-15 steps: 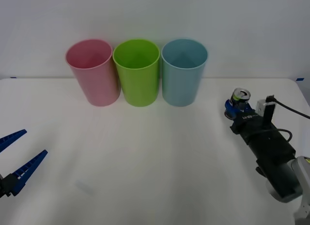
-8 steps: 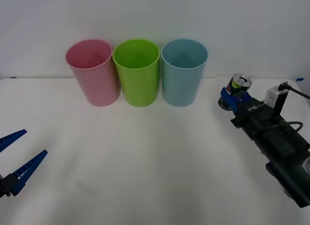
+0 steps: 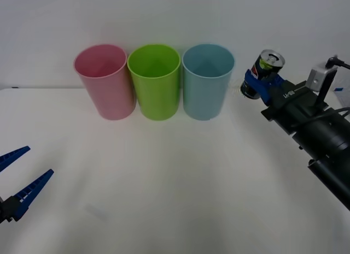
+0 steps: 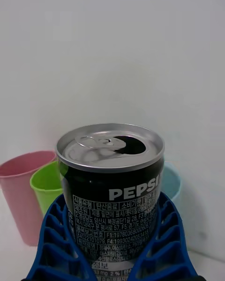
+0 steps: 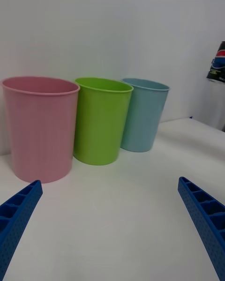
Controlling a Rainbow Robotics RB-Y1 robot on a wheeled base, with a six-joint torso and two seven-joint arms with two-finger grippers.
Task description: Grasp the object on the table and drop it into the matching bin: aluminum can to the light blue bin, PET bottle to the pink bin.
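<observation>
- Since a second ago the right gripper [image 3: 261, 82] has lifted the small dark aluminum can with a silver top [image 3: 264, 72] off the broad white table [image 3: 175, 172]; it was low near the table's right edge and now hangs in the air, level with the bin rims.
- It has also moved inward and sits just right of the tall tapered light blue plastic bin [image 3: 207, 82], not over its mouth.
- The left gripper [image 3: 19, 180] has not changed: raised above the table's left edge, its blue ribbed fingers [image 5: 202, 218] spread wide with nothing between them.
- In the right wrist view the can [image 4: 112, 192] reads "PEPSI" in white capitals above blocks of small white print; the opened mouth and pull-tab face up.
- The can's long axis is close to upright, tilted slightly, top uppermost.
- The right gripper's blue fingers [image 4: 56, 243] are clamped on the can's lower body.
- The pink plastic bin [image 3: 105, 81] and the lime green plastic bin [image 3: 155, 81] stand in a row left of the light blue one.
</observation>
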